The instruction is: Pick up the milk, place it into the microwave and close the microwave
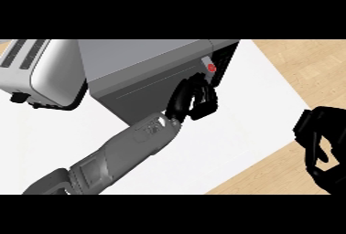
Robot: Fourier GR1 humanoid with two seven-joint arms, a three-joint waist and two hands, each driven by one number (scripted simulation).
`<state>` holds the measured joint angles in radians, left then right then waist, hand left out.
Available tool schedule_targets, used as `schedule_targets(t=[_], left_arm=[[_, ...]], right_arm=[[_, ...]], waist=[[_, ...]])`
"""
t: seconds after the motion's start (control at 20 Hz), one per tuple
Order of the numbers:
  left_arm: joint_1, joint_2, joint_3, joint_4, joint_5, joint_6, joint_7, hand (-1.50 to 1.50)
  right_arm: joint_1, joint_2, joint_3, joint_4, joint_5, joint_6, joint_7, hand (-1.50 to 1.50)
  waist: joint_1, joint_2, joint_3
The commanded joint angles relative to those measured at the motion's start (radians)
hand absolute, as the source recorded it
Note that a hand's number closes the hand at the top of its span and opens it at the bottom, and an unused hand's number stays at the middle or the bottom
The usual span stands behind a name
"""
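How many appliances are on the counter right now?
2: a toaster at the upper left, and the microwave beside it, with the left hand at its front.

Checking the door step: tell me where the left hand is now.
In the head view the left hand is at centre, its fingers curled against the microwave front beside the red button, right of the toaster.

I see a white worktop point(243, 137) (a wood floor point(304, 59) shows past its right edge). Two things stand directly on it: a grey microwave point(142, 68) toward the back, and a toaster point(37, 73) just beside it, at the left.
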<state>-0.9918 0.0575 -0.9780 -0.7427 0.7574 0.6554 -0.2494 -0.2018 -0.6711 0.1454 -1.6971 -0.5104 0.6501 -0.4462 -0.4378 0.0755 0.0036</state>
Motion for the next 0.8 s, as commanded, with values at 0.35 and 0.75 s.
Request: schedule_targets(t=[0.35,0.75], left_arm=[[-0.118,-0.054,0.017,0.007,0.015,0.022,-0.037,1.5],[0.004,-0.056,0.172,-0.03,0.228,0.031,0.055,1.5]], right_arm=[[0.008,-0.004,0.026,-0.072,-0.028,0.039,-0.005,1.5],[0.067,-0.039,0.138,-0.133,-0.018,0.093,0.076,1.5]], waist=[[-0.045,0.003,0.001],[0.014,0.029,-0.017]])
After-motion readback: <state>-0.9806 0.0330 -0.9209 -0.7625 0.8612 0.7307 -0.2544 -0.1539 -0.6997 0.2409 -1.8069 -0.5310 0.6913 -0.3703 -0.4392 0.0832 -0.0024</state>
